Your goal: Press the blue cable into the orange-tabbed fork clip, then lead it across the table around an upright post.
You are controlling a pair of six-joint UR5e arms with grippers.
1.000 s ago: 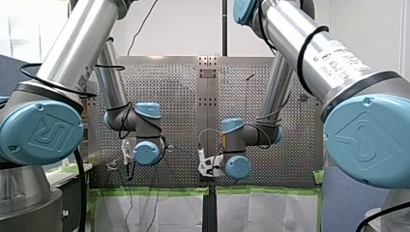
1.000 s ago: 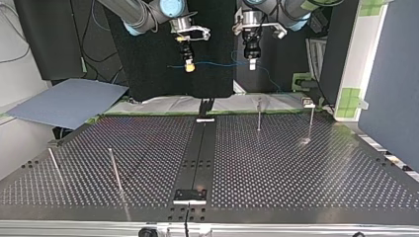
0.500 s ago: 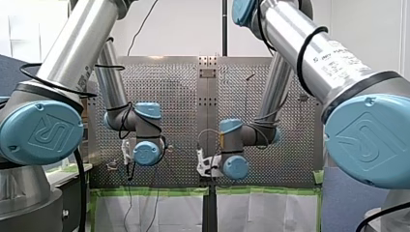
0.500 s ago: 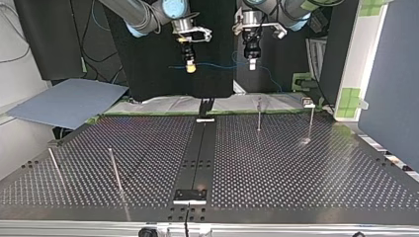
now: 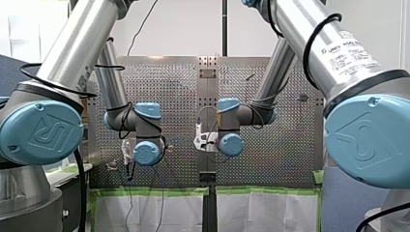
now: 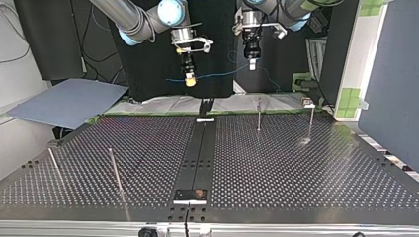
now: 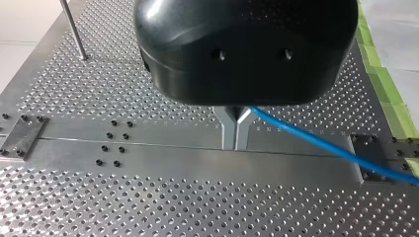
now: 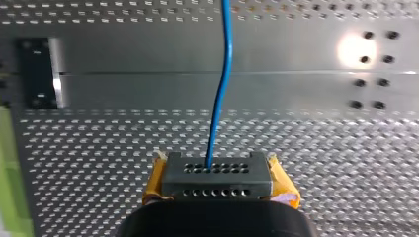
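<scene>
Perforated table (image 6: pixel 296 173) runs away from the top view's near edge with upright posts (image 6: pixel 114 170) on it, but no orange-tabbed fork clip that I can make out. High over its far side my right gripper (image 6: pixel 189 80) pinches the blue cable (image 6: pixel 212 76) in its yellow pads (image 8: pixel 281 185). My left gripper (image 6: pixel 252 64) has its metal fingers (image 7: pixel 229 133) pressed together on it too, so it hangs strung between them. By my judgement both the clipping and the routing are left to do.

far side: a plain white wall (image 5: pixel 183 29) is running behind everything in the front view
top view, far: a black panel (image 6: pixel 143 64) is hanging there
left: a grey-blue board (image 6: pixel 69 101) is lying flat
right: a dark blue partition (image 6: pixel 390 74) is standing close by
</scene>
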